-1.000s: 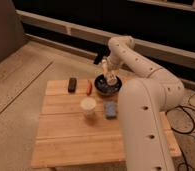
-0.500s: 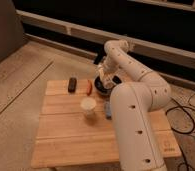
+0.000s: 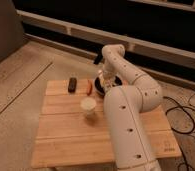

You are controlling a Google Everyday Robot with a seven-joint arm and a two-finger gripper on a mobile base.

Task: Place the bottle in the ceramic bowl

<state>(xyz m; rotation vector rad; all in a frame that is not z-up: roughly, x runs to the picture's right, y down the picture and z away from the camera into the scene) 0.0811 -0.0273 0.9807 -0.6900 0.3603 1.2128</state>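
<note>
Claw (image 3: 105, 76) lower and nearer the ceramic bowl (image 3: 100, 86), arm more folded over the table (image 3: 61, 130).

A dark blue-black, round, shallow ceramic bowl (image 3: 105, 83) sits near the far edge of the wooden worktop (image 3: 61, 130), partly hidden by the robot's white arm. The hand (image 3: 105, 79) hangs directly over the bowl. A small pale shape at the hand may be the bottle (image 3: 104, 80), its pose unclear.
</note>
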